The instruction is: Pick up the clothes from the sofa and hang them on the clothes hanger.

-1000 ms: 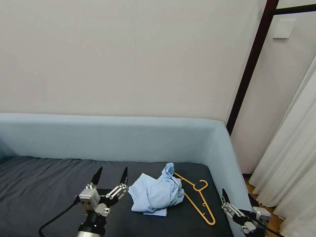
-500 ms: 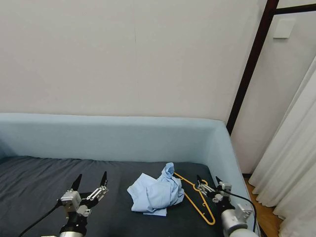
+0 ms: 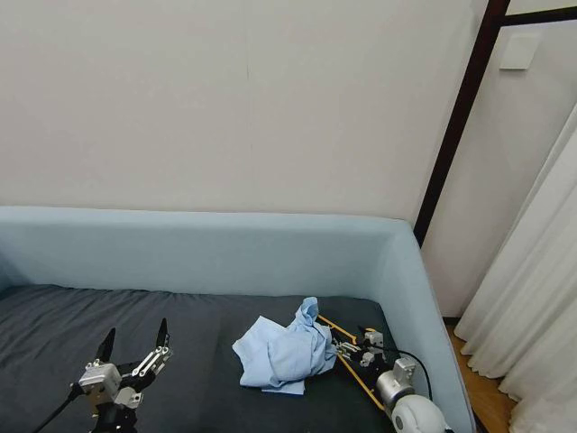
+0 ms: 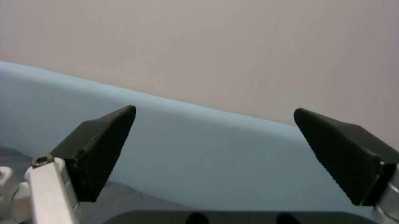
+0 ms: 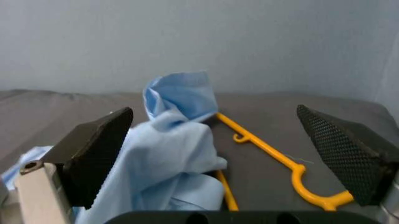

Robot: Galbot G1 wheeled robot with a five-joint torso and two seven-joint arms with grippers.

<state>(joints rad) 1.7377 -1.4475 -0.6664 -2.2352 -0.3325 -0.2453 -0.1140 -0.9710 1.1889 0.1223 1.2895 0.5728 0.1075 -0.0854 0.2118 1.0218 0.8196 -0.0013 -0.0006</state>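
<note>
Blue shirt [image 3: 281,352] lies before right hand [image 3: 350,340], spread wide, empty; left hand [image 3: 137,329] likewise.

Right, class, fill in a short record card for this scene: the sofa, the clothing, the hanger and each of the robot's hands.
setting: sofa, dark grey seat, light blue back
clothing: light blue shirt, crumpled in a heap on the seat
hanger: yellow hanger, flat on the seat at the shirt's right edge, part tucked under it
left hand: open, holding nothing, above the seat to the shirt's left
right hand: open, holding nothing, low over the seat, facing shirt and hanger
task state: shirt not yet on hanger
</note>
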